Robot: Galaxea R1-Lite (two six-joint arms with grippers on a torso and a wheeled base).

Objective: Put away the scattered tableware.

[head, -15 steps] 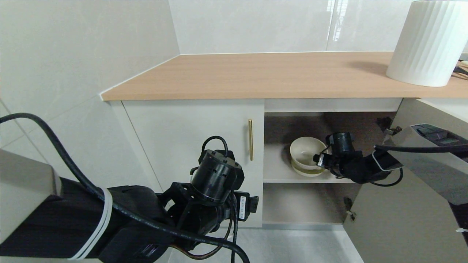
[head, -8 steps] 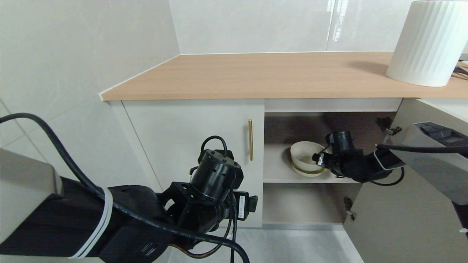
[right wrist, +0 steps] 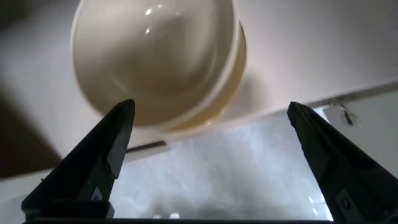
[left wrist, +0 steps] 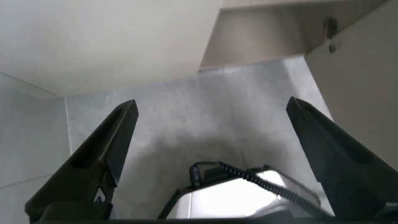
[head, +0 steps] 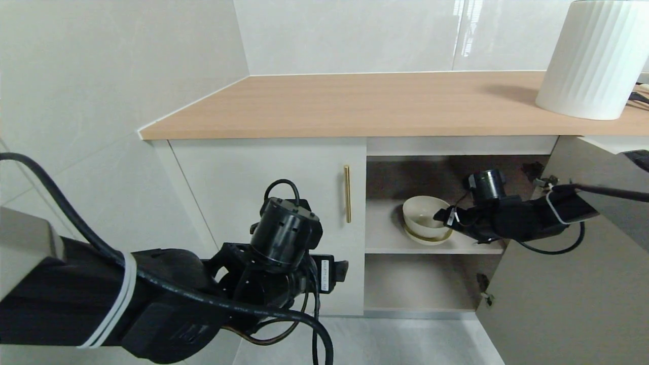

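A cream bowl (head: 424, 215) sits nested in a second, yellow-rimmed dish on the upper shelf (head: 381, 233) of the open cabinet. In the right wrist view the bowl (right wrist: 155, 59) lies just beyond my fingertips, free of them. My right gripper (head: 444, 217) (right wrist: 211, 109) is open at the bowl's right rim, inside the cabinet opening, with nothing between its fingers. My left gripper (left wrist: 211, 104) is open and empty, hanging low in front of the closed left door and pointing at the grey floor (left wrist: 205, 118).
The closed left door carries a gold handle (head: 347, 193). The right door (head: 557, 299) stands swung open beside my right arm. Below the bowl is a bare lower shelf (head: 421, 284). A white ribbed cylinder (head: 593, 61) stands on the wooden countertop (head: 355, 104).
The bowl is still tilted toward me in the lower dish. My right gripper drew back from it, the arm rising and shifting right. My left arm shifted slightly left.
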